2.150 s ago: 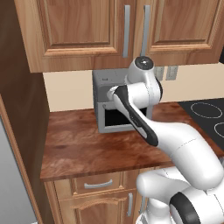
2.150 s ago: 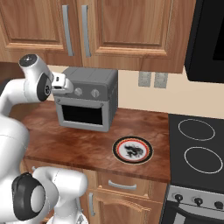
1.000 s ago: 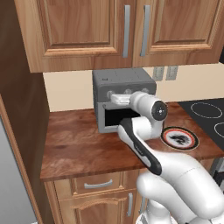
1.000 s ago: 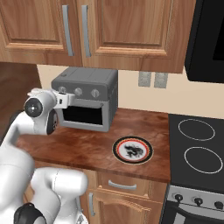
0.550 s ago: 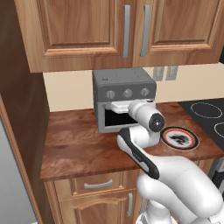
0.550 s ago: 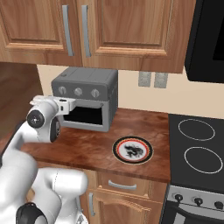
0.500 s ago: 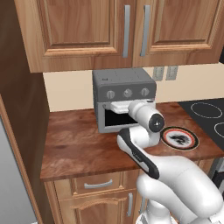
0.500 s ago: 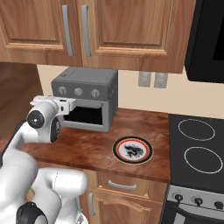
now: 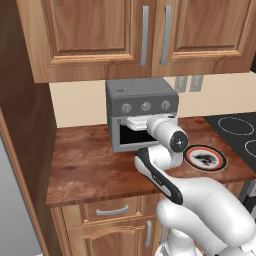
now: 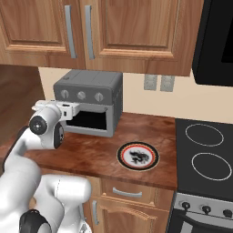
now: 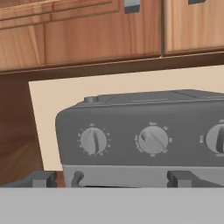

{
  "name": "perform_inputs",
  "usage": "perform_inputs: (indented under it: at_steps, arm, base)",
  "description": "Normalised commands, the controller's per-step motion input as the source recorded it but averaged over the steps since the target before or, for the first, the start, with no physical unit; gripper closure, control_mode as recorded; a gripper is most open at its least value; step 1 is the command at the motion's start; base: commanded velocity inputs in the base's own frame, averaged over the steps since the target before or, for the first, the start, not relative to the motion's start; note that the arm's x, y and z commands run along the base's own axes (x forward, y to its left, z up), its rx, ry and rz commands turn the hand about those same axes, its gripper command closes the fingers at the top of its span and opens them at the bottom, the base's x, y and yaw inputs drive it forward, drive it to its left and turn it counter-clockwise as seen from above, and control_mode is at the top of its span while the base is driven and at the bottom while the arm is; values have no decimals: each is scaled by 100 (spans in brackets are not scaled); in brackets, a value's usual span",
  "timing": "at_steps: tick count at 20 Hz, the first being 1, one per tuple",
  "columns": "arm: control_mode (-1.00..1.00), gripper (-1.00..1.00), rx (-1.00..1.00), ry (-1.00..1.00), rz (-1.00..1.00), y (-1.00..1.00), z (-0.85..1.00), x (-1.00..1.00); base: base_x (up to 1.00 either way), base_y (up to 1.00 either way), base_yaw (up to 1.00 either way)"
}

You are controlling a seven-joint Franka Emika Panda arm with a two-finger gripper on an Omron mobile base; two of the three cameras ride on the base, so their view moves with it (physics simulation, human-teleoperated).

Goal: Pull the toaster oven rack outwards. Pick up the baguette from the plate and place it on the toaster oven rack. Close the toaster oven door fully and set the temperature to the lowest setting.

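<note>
I see the oven (image 9: 141,106) sitting at the back of the wooden surface (image 9: 95,165), under the upper cabinets (image 9: 145,35) and against the cream wall. Its three knobs (image 9: 146,106) run in a row across the dark upper front panel; from the hand camera I read two of them clearly and the edge of the third at the right. My end effector (image 9: 136,123) hangs right in front of the oven's face, just below the knob row and level with the top of the cavity opening, pointing toward the oven. In the hand view its two dark fingertips (image 11: 41,178) stand wide apart at the bottom, one near each end of the pale strip under the knobs, with nothing between them, so the end effector is open and empty. From the right base camera the cavity (image 10: 88,119) looks dark; I cannot make out the rack or how the door stands. The plate (image 10: 138,155) lies flat on the surface to the right of the oven, between it and the stove (image 10: 205,154), well apart from my end effector. Its orange-red rim and dark centre pattern are plain to see, and I cannot make out a baguette on it. Drawers (image 9: 112,210) sit below the surface edge.
</note>
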Motion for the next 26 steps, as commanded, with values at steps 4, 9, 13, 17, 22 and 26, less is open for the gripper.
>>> perform_inputs:
  at_steps: [4,9,13,17,22,26]
  arm:
    - [-100,-100,0,0,0,0,0,0]
    - [-100,-100,0,0,0,9,0,9]
    - [-100,-100,0,0,0,12,0,13]
    - [-100,-100,0,0,0,3,0,7]
    - [-100,-100,0,0,0,0,0,0]
    - [-100,-100,0,0,0,0,0,0]
  base:
    - [0,0,0]
    - [0,0,0]
    - [0,0,0]
    - [0,0,0]
    - [0,0,0]
    - [0,0,0]
